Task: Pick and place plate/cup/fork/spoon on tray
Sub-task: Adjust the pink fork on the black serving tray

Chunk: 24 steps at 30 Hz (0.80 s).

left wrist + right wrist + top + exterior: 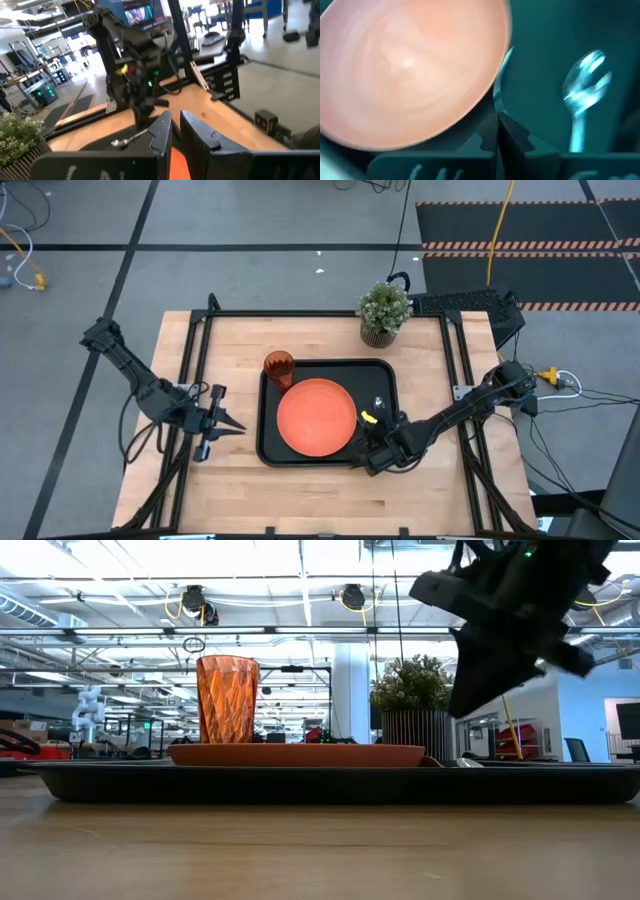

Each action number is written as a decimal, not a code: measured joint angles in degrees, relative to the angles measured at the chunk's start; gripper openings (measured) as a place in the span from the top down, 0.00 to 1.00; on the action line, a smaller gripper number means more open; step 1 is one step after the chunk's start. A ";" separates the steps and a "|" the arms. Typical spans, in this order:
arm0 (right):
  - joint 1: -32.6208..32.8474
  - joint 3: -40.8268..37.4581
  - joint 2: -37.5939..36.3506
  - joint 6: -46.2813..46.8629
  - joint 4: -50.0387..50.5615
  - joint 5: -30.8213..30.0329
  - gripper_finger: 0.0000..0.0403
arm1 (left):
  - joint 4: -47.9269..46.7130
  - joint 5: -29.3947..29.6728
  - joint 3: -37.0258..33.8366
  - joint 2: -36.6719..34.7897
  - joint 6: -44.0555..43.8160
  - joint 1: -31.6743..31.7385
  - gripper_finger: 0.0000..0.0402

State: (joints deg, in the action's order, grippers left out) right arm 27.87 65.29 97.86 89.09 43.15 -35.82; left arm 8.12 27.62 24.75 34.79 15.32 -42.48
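The black tray [268, 452] lies mid-table. The orange plate [315, 417] lies flat on it, and the amber cup [278, 367] stands upright in its far left corner. The spoon [585, 80] lies on the tray right of the plate, its metal bowl toward the far side [377, 404]. My right gripper [372, 448] is over the tray's near right part, tilted down and shut, with a thin metal sliver, seemingly the fork [501, 75], sticking out. The fork's handle is hidden. My left gripper [238, 427] waits slightly open, left of the tray. My right gripper pinches the thin metal piece [498, 111] between its two shut fingers; it reaches forward past the fingertips beside the plate's rim. The fingers come slanting down from the table's near right side. The fingers hide which part of the fork they hold.
A potted green plant [384, 310] stands on the table just beyond the tray's far right corner. Black frame rails run along the table's left and right sides. Bare wood lies left of and in front of the tray.
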 joint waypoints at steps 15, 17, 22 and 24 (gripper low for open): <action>-1.16 13.43 5.95 -7.38 27.43 3.87 1.00 | 1.78 19.67 0.00 -0.01 6.93 3.23 0.90; -1.59 18.44 8.99 -8.30 32.17 6.66 1.00 | 6.90 22.84 0.00 -0.01 9.25 5.41 0.90; -1.52 34.60 20.96 -12.64 45.33 12.88 1.00 | 18.00 23.65 0.00 -0.01 16.30 11.02 0.90; -1.07 39.87 25.43 -14.70 46.60 15.02 1.00 | 22.32 23.59 0.00 -0.01 19.63 12.86 0.90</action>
State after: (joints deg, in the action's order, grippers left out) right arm 26.80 105.16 123.29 74.39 89.76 -20.80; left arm 30.43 51.21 24.75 34.79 34.95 -29.63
